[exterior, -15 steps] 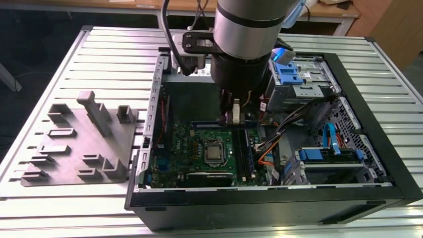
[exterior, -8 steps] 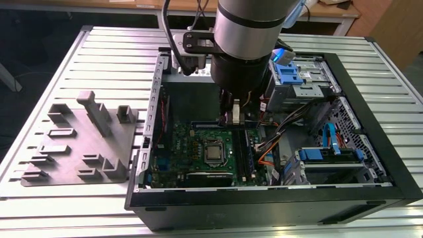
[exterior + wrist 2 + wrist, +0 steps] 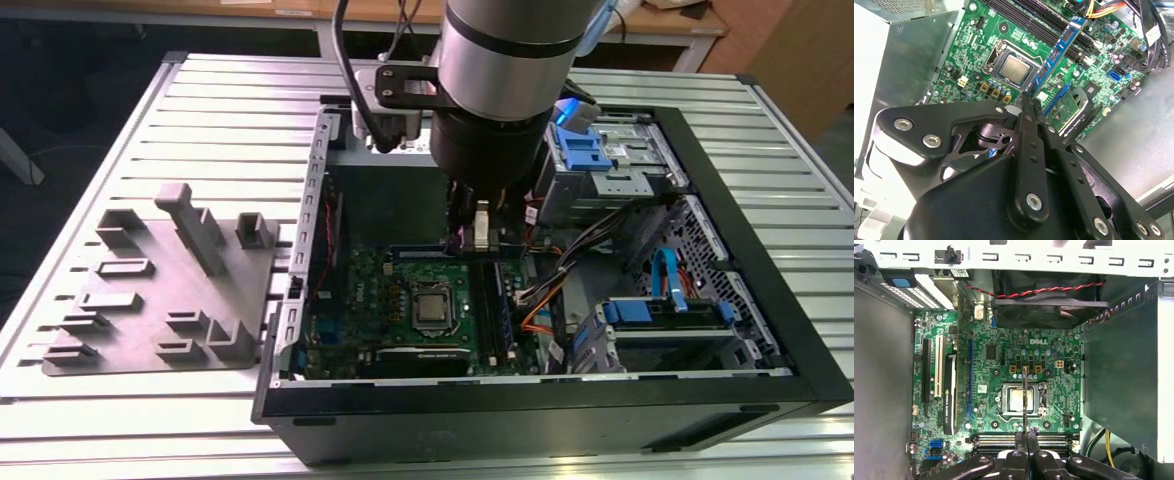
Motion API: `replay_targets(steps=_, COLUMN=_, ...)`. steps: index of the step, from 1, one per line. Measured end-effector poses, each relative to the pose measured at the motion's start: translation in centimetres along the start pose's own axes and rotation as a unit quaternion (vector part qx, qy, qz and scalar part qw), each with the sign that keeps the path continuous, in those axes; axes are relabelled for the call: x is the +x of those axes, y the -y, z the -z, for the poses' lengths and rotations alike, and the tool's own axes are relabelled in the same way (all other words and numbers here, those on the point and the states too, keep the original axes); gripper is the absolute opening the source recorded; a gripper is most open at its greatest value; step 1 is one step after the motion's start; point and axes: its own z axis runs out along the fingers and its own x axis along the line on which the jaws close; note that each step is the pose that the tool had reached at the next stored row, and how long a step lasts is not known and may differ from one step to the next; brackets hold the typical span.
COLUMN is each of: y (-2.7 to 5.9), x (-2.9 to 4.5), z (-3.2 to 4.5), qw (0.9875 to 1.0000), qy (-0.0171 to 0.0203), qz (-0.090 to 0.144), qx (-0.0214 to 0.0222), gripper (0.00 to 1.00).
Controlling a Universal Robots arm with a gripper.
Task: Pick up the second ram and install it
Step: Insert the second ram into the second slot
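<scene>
– Slotted metal table [image 3: 200, 90] carries the open computer case [image 3: 561, 405], and the grey fixture plate [image 3: 147, 300] lies beside it on the exterior view's left. What do you have in the jaws?

– The gripper [image 3: 481, 240] is down inside the case, and its jaws are clamped near the middle of the second ram [image 3: 1060, 55]. In the second wrist view I see its blue face with the black chips, reaching away from the jaws.

– Where is it relative to the board?

– Above the motherboard [image 3: 1054, 350], and not touching it as far as I can judge. In the first wrist view the stick is edge-on, a thin line that passes in front of the processor socket [image 3: 1021, 400]. The memory slots [image 3: 1004, 441] lie just beside the jaws, but the stick runs across their direction, not along it.

– So which step is this?

– I think the pick-up is done and I am in the carrying and aligning part. The installing is not yet done.

– What does the next move ask for?

– In my judgement, a turn so that the long edge lies along a free slot. After that, a straight descent with the notch matched and even pressure on both ends. I cannot tell from here which slot is free, or whether the latches are open.
</scene>
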Motion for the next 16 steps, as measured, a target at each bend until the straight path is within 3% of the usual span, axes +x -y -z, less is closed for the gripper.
replay_targets(steps=11, y=0.01, x=0.0, z=0.0, qw=1.0, qy=0.0001, qz=-0.002, qx=0.0001, gripper=0.08)
replay_targets(steps=16, y=0.02, x=0.0, z=0.0, qw=0.9995, qy=0.0012, qz=-0.033, qx=0.0011, gripper=0.08)
